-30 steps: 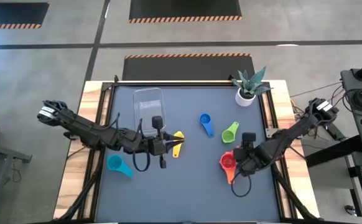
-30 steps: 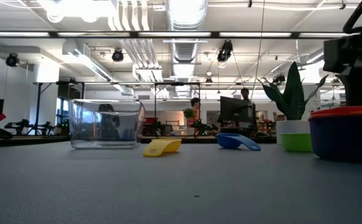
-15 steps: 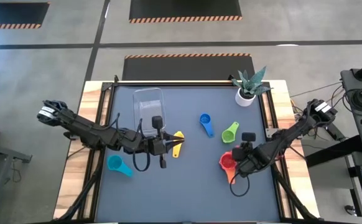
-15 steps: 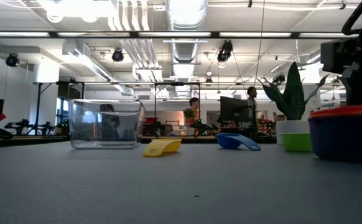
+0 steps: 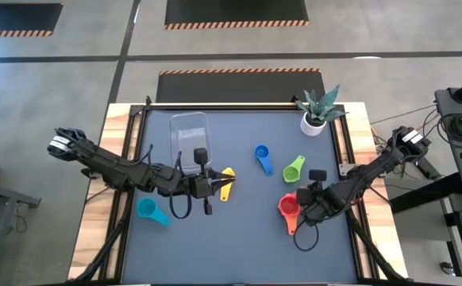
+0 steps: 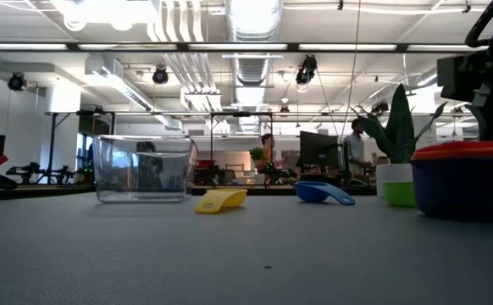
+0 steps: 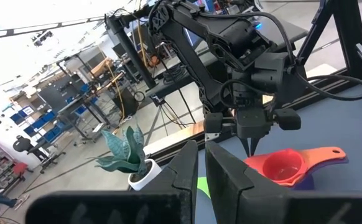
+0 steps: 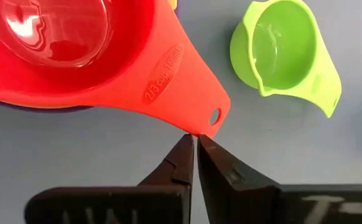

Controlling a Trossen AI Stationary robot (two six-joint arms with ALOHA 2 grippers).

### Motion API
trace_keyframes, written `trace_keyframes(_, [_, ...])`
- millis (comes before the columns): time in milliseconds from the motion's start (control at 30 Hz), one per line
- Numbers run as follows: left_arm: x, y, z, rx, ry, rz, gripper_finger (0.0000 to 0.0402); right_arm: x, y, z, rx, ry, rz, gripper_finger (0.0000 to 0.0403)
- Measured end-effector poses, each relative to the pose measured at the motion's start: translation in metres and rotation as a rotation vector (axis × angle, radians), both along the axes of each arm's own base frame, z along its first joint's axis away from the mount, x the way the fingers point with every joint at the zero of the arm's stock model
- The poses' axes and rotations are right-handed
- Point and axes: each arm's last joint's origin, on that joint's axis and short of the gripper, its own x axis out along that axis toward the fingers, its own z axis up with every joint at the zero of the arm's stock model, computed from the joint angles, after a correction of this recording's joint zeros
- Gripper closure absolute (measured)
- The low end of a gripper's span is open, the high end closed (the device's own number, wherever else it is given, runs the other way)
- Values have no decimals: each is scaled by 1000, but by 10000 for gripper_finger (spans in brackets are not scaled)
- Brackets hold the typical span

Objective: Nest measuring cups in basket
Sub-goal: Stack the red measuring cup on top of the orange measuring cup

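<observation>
At mid-desk, your left end effector [image 5: 209,189] is idling clenched beside the yellow cup [image 5: 228,173], the basket [image 5: 189,137] just behind. Rightward, your right end effector [image 8: 195,151] is pinching shut at the red cup's [image 8: 94,56] handle tip, grip uncertain; handle pointing toward it.

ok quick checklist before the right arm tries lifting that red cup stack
1. Right gripper shut: ok.
2. Fingers on the red cup handle: not ok, tips meet just off its end.
3. Red cup nested in the stack: ok, purple and orange show under it.
4. Basket free to receive: ok, nothing seen inside.
5. Left gripper out of the way: ok, shut, mid-table beside the yellow cup.
6. Green cup apart from the stack: ok.
</observation>
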Motion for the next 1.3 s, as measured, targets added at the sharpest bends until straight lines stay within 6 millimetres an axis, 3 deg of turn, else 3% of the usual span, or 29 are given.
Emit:
trace_keyframes(200, [0,0,0,0,0,0,389,3,3,7,34,1,5,394])
trace_keyframes(400, [3,-2,-5,-46,11,-33,389,9,8,29,125,-10,-92,394])
trace_keyframes(533, [22,-10,-33,-104,78,-161,390,8,7,41,157,-73,-110,394])
trace_keyframes(633, [40,-14,-54,-114,101,-160,396,3,3,45,161,-142,-111,394])
trace_keyframes(900, [83,-31,-87,-199,169,-221,401,-14,-10,57,237,-305,-111,394])
trace_keyframes(1100, [96,-40,-110,-487,248,-330,393,-22,-17,70,300,-414,-158,394])
trace_keyframes(1300, [111,-47,-143,-1030,255,-300,334,-23,-17,73,311,-437,-118,394])
